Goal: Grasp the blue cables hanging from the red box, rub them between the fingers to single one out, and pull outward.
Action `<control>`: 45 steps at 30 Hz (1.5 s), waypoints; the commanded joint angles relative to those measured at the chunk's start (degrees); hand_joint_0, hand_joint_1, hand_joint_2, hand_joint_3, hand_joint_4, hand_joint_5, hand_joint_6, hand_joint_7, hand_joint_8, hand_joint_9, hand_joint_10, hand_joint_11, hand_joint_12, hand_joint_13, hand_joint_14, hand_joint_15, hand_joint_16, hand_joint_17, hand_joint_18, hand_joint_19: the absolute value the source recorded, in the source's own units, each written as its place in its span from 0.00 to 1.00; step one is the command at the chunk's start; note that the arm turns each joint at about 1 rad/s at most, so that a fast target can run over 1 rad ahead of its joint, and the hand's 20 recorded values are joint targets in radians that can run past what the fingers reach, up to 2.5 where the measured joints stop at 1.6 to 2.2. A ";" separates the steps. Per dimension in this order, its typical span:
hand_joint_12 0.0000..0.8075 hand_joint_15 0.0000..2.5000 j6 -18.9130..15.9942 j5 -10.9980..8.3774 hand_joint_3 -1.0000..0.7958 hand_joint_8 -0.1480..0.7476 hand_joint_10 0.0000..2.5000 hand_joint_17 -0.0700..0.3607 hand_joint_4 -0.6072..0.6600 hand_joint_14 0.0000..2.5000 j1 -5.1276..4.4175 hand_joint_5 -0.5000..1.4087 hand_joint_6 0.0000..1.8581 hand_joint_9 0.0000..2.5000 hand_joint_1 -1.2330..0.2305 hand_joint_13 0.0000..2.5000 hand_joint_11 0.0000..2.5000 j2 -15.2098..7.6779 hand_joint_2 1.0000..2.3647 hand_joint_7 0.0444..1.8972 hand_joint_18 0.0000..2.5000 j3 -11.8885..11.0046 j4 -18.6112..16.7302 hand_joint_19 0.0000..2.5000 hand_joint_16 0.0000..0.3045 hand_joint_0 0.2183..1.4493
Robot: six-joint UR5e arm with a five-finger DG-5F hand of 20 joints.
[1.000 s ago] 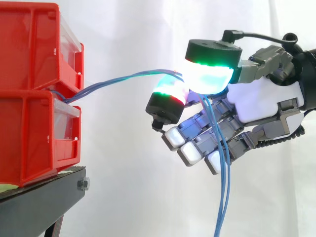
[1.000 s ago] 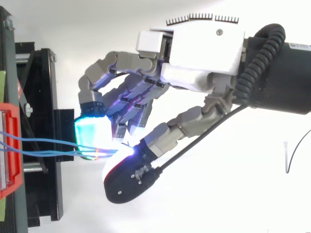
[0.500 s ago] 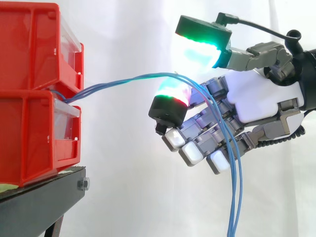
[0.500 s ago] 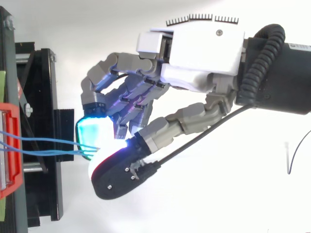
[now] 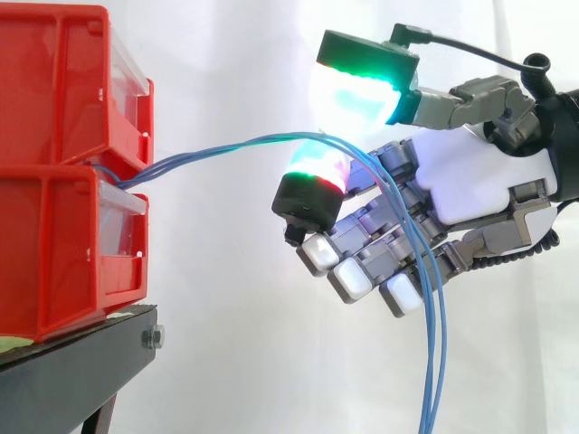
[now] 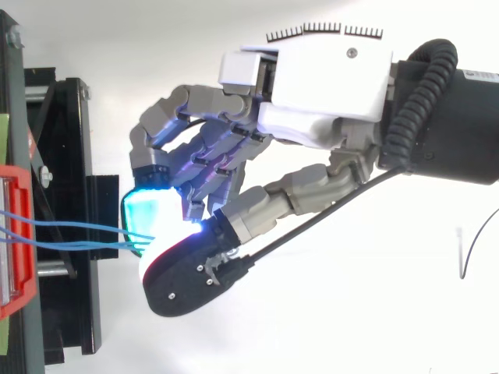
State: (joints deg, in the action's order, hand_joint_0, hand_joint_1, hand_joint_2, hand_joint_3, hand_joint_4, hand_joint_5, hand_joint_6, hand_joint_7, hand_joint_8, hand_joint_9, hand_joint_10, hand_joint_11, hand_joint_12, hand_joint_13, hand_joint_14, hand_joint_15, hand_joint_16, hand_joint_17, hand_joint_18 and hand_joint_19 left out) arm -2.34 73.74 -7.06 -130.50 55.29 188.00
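**benchrat:** White curtain [image 5: 226,362] as the backdrop, usual setup. Nearest the camera, the blue cables [image 5: 217,146] come out of the red bins [image 5: 54,181] and arc away from them. They lie over the glowing finger pad [image 5: 312,176], then drop down in front of the curled fingers of the hand [image 5: 470,181].

**wirewrangler:** Is it actually gripping them though?

**benchrat:** Not right now. A second ago the thumb pad [image 5: 357,86] was clamped down on them. It's since lifted clear and leans a bit toward the bins. So nothing's pinched, the strands just drape over that one pad. The hanging part has also slid further from the bins.

**wirewrangler:** So it let go mid-rub?

**benchrat:** My guess is it's resetting the pinch. The strands leave the bins bunched close together and none is singled out, so the outward pull away from the bins looks some way off. With the thumb up, they could slip off the pad too.
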 commanded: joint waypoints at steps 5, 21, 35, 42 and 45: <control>0.50 0.25 -0.12 0.00 0.28 0.53 0.01 0.46 0.60 0.01 0.03 0.15 0.48 0.31 0.27 0.34 0.34 -0.02 0.00 0.54 0.35 0.00 0.00 0.27 0.19 0.29; 0.49 0.24 -0.12 0.00 0.28 0.52 0.01 0.45 0.56 0.01 0.03 0.14 0.49 0.31 0.32 0.35 0.32 -0.02 0.00 0.52 0.36 0.00 0.79 0.25 0.18 0.39; 0.48 0.23 -0.12 0.00 0.28 0.48 0.01 0.46 0.56 0.01 0.03 0.13 0.48 0.26 0.21 0.31 0.33 -0.02 0.00 0.51 0.35 0.00 0.79 0.22 0.19 0.41; 0.49 0.21 -0.12 0.00 0.28 0.48 0.01 0.45 0.56 0.01 0.03 0.13 0.48 0.25 0.18 0.28 0.33 -0.02 0.00 0.50 0.33 -0.09 0.79 0.22 0.18 0.37; 0.50 0.22 -0.12 0.00 0.28 0.48 0.01 0.46 0.57 0.01 -0.06 0.13 0.48 0.25 0.18 0.28 0.33 -0.02 0.00 0.51 0.33 -0.09 0.79 0.23 0.19 0.28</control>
State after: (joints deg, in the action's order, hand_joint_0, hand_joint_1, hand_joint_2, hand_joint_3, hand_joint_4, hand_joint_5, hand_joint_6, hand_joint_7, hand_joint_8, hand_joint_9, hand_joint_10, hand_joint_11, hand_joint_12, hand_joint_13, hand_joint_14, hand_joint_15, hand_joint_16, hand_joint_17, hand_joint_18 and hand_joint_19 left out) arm -2.46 73.74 -7.04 -130.49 55.22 188.79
